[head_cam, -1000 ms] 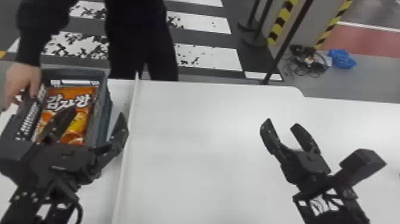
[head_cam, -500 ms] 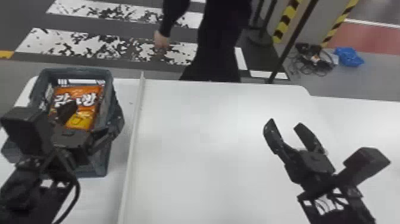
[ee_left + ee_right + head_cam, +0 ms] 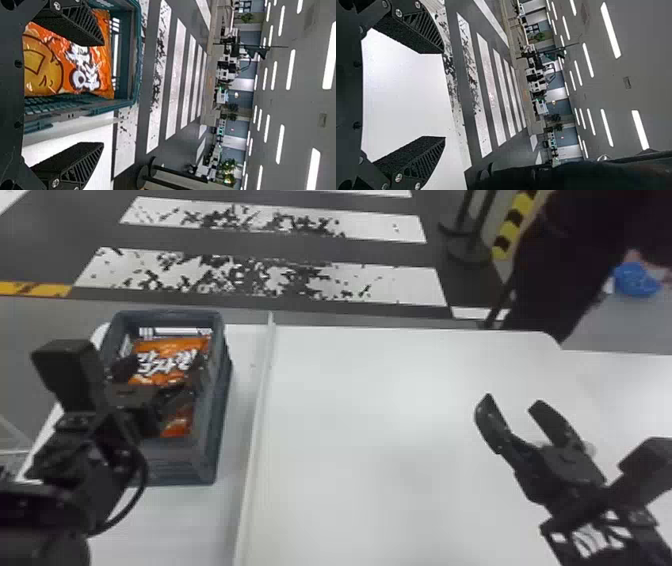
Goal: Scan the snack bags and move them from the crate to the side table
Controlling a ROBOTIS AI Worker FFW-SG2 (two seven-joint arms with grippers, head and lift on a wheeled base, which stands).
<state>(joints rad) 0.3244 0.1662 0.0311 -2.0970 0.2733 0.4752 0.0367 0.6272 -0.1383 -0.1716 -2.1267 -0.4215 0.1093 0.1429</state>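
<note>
Orange packaging shows inside the grey-blue crate (image 3: pixel 212 345), where a snack bag (image 3: pixel 167 352) lies beneath the robot's left gripper (image 3: pixel 160 365). The gripper's two black fingers stand wide apart with nothing between them. In the left wrist view one finger overlaps the bag while the other shows past the crate wall, so the coming grasp likely calls for a shift to the robot's left and down. The bag's long axis appears to run with the crate's, though the gripper hides part of it. The right gripper (image 3: pixel 514 399), spread and empty, hangs over the white table (image 3: pixel 375 470), well apart.
</note>
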